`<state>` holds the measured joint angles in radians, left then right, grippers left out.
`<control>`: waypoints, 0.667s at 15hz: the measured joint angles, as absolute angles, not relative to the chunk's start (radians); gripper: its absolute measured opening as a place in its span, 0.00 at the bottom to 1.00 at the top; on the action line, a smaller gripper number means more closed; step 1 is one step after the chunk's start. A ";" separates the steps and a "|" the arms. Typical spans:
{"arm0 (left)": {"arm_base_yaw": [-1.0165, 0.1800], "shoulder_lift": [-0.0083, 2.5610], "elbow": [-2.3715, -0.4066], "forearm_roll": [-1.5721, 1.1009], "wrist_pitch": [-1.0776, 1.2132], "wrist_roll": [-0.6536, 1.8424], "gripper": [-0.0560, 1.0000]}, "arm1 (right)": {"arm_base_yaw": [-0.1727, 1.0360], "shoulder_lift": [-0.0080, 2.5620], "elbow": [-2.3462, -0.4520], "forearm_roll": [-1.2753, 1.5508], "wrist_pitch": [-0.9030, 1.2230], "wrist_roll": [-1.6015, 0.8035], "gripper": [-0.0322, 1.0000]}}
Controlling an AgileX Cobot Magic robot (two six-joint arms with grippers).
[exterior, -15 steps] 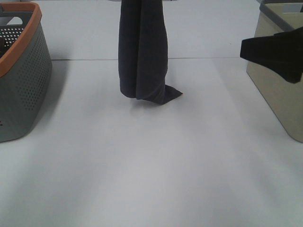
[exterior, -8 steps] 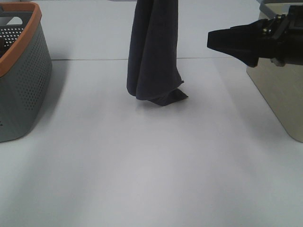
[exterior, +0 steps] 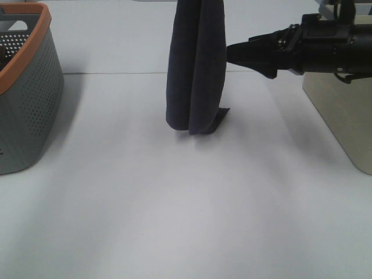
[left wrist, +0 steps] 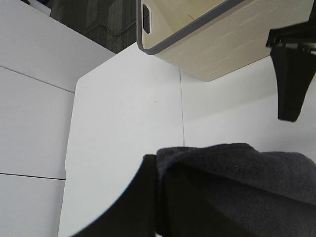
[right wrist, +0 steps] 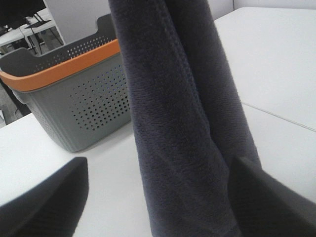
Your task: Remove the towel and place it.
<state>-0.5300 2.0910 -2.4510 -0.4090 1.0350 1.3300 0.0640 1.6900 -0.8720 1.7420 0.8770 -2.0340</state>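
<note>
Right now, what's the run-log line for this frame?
towel: hanging, tip near table | left jaws: shut on towel | right jaws: open, facing towel

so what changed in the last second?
The right gripper came in from the right edge to just beside the hanging towel. Its jaws are open, facing the cloth, and it has gripped nothing. The towel drifted right, and the corner that was splayed on the table has drawn in. The grey basket and the beige basket did not move.
</note>
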 joint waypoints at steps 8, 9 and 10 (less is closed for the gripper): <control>-0.530 2.091 -2.451 -0.409 1.035 1.329 0.05 | 0.126 1.893 -0.999 1.743 0.793 -2.120 0.75; -0.530 2.091 -2.451 -0.409 1.035 1.329 0.05 | 0.126 1.899 -0.999 1.732 0.834 -2.074 0.73; -0.530 2.091 -2.451 -0.409 1.035 1.329 0.05 | 0.126 1.899 -0.999 1.687 0.875 -2.010 0.72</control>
